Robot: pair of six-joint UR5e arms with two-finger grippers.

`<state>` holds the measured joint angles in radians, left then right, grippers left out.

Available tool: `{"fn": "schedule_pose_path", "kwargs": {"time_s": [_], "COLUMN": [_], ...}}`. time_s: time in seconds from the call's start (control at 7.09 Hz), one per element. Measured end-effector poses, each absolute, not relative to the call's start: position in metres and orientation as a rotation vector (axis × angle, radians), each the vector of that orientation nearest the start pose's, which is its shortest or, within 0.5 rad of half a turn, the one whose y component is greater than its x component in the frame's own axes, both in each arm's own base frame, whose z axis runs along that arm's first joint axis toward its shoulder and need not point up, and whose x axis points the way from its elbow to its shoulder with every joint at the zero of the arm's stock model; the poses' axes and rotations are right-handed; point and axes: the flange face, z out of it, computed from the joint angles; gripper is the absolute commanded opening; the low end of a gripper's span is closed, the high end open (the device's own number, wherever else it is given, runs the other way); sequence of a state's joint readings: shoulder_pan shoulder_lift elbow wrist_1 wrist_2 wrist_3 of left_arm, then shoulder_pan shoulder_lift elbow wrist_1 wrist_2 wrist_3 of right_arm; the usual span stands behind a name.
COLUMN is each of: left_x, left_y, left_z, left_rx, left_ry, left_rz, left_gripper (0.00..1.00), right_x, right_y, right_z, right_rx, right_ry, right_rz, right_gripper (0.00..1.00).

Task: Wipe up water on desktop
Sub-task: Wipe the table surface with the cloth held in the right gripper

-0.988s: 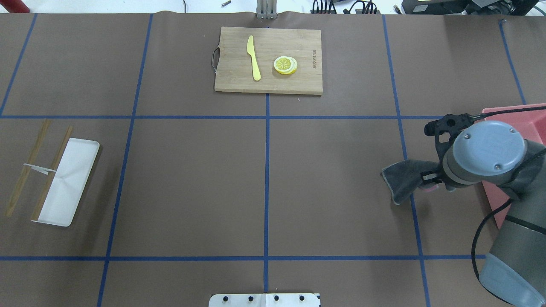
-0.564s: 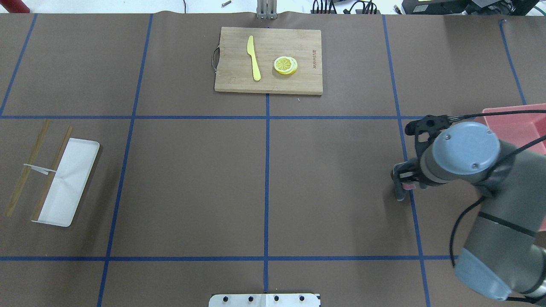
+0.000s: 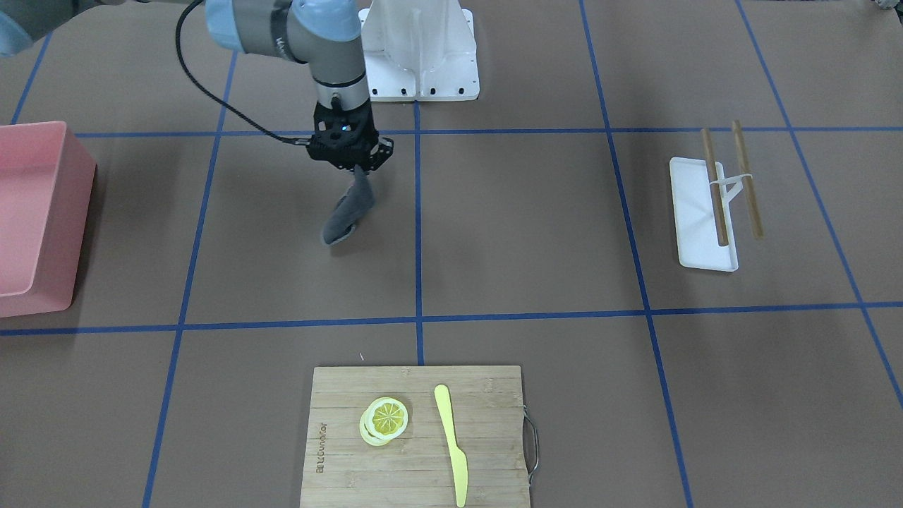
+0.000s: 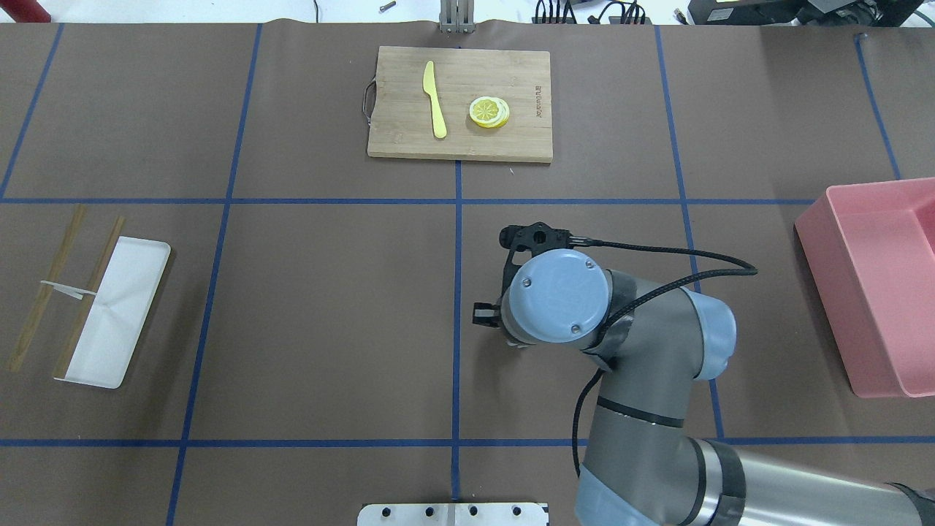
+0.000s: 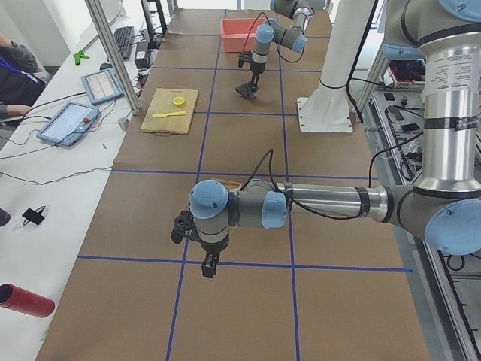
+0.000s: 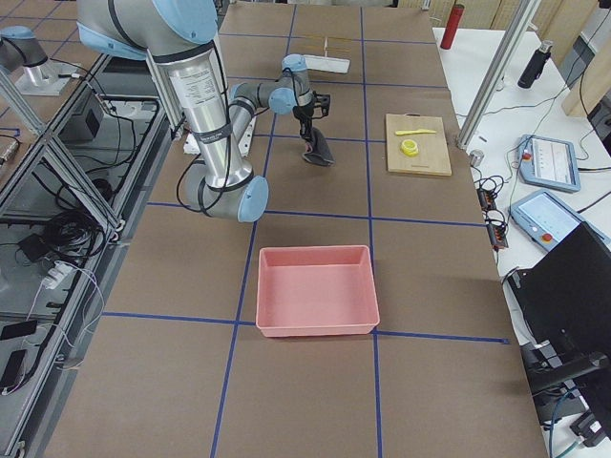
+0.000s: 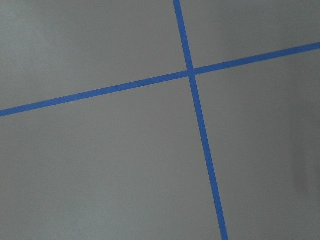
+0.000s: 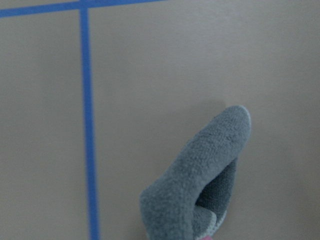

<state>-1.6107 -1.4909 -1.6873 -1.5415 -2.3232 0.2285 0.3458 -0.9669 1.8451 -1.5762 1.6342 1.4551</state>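
Observation:
My right gripper [image 3: 360,168] is shut on a grey cloth [image 3: 347,212] that hangs from it with its lower end on or just above the brown desktop [image 3: 529,212], a little right of the centre tape line. The cloth covers the bottom middle of the right wrist view [image 8: 200,185]. In the overhead view the right wrist hides the gripper and cloth. I see no water on the desktop [image 4: 329,307]. My left gripper [image 5: 209,265] shows only in the exterior left view, well above the table's left half; I cannot tell whether it is open or shut.
A bamboo cutting board [image 4: 460,142] with a yellow knife [image 4: 435,98] and lemon slices [image 4: 489,112] lies at the far middle. A pink bin [image 4: 876,285] stands at the right. A white tray [image 4: 113,310] with chopsticks [image 4: 44,292] lies at the left.
My right arm has carried the grey cloth left, from beside the pink bin to near the centre tape line. The bin now shows whole.

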Motion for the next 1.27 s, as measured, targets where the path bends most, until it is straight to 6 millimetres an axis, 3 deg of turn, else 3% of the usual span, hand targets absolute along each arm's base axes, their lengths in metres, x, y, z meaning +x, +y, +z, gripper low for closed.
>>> {"fn": "schedule_pose_path", "kwargs": {"time_s": [0.14,0.28,0.56,0.85,1.27], "left_x": [-0.083,-0.083,-0.083,-0.083,-0.083], "left_y": [-0.455,-0.455,-0.455,-0.455,-0.455], "left_z": [0.644,0.644,0.644,0.644,0.644], "left_rx": [0.108,0.108,0.109,0.109,0.108], "left_ry": [0.746,0.746,0.746,0.746,0.747], "left_rz": [0.182,0.183,0.183,0.185,0.185], "left_gripper": [0.99,0.99,0.99,0.99,0.99], "right_x": [-0.562,-0.566,-0.555,-0.515,-0.416], "right_y": [-0.32,-0.312,-0.309,-0.307,-0.318], "right_z": [0.169,0.16,0.196,0.244,0.307], "right_rx": [0.16,0.17,0.182,0.187,0.151], "right_ry": [-0.966,-1.013,-0.917,-0.713,-0.42], "right_rz": [0.238,0.267,0.242,0.131,-0.015], "right_gripper": [0.0,0.0,0.0,0.0,0.0]}}
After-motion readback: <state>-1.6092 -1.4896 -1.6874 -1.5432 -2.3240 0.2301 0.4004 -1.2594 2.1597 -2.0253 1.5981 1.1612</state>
